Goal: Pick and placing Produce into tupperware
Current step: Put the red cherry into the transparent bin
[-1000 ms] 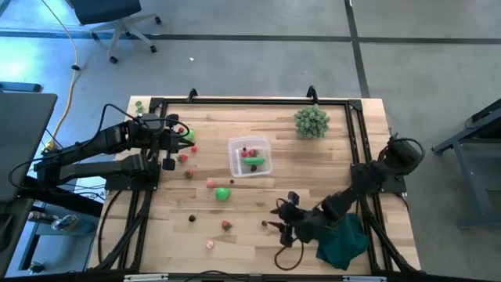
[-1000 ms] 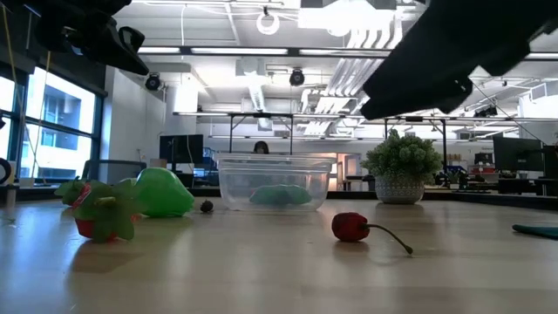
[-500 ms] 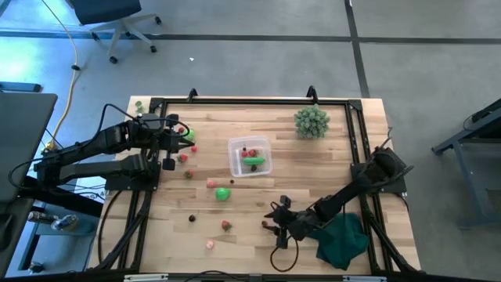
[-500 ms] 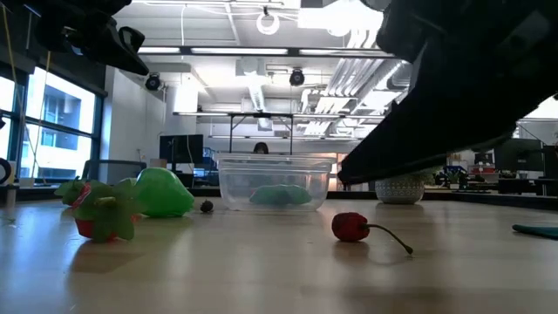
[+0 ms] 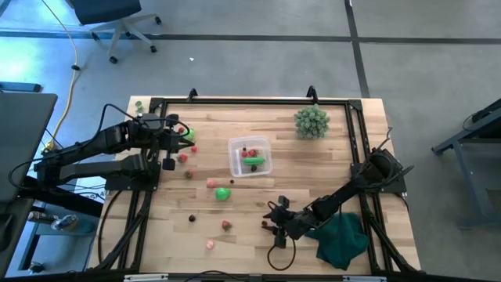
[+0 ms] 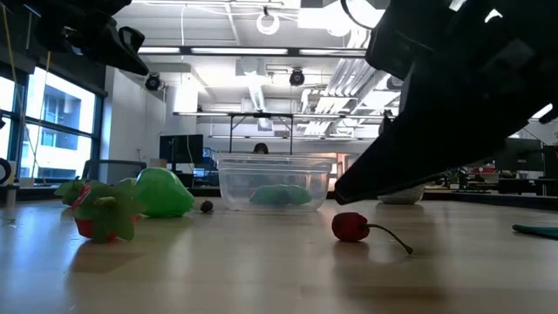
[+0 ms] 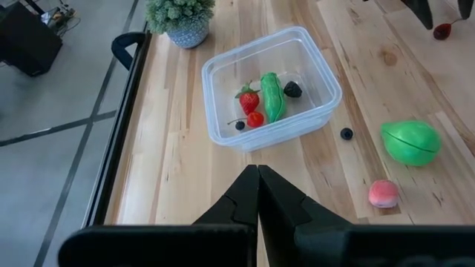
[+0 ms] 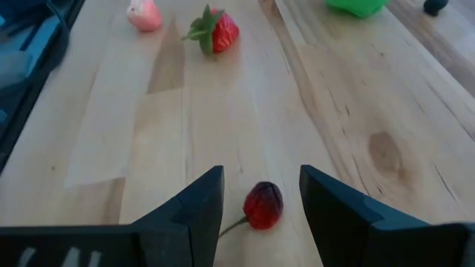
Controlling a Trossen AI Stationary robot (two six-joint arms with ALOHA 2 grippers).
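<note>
Red cherry (image 8: 263,205) between open right hand (image 8: 260,194) fingers | untouched

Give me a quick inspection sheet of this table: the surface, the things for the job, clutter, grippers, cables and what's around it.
Surface: wooden table inside a black frame.
Job's things: clear tupperware near the middle holds a green pod, a strawberry and small berries; a cherry, a green ball and other produce lie loose on the wood.
Clutter: bushy plant at the far right; dark green cloth near the right front corner.
Grippers: right gripper open, low over the cherry, a finger on either side; left gripper shut, waiting at the left edge.
Cables: yellow cable on the floor.
Surroundings: office chair behind the table.
</note>
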